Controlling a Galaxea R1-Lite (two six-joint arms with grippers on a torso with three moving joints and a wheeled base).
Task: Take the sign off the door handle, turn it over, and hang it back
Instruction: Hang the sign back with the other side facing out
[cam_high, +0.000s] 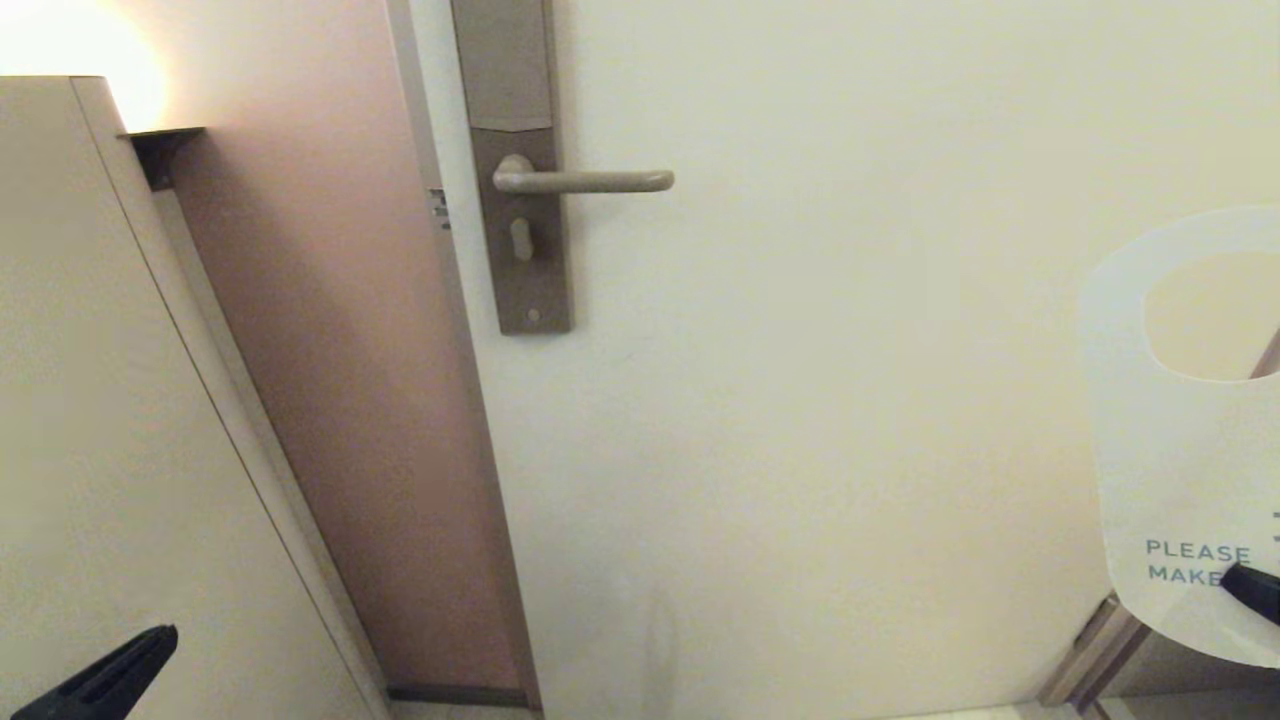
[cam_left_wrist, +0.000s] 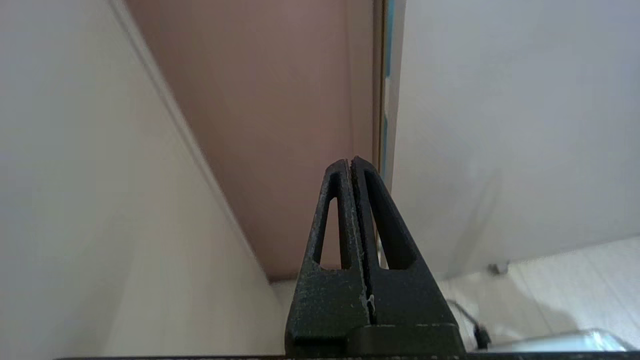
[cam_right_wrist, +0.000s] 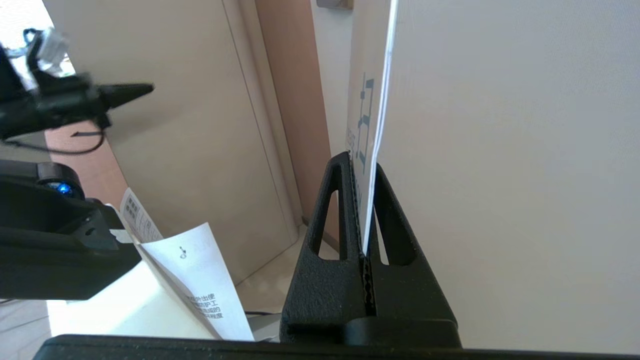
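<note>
The door handle (cam_high: 585, 181) is a horizontal beige lever on a tall grey-brown plate (cam_high: 520, 290) with a keyhole, and nothing hangs on it. The sign (cam_high: 1180, 470) is off the handle, held upright at the far right of the head view. Its white face with "PLEASE MAKE" shows, hole at the top. My right gripper (cam_high: 1255, 590) is shut on the sign's lower part. In the right wrist view the sign (cam_right_wrist: 372, 100) stands edge-on between the closed jaws of the right gripper (cam_right_wrist: 364, 165). My left gripper (cam_high: 110, 680) sits low at the left, shut and empty (cam_left_wrist: 350, 162).
The cream door (cam_high: 850, 400) fills the middle and right. A pinkish wall strip (cam_high: 330, 350) and a beige cabinet side (cam_high: 100, 400) stand to the left of the door. A printed paper sheet (cam_right_wrist: 195, 280) lies on my body below the right arm.
</note>
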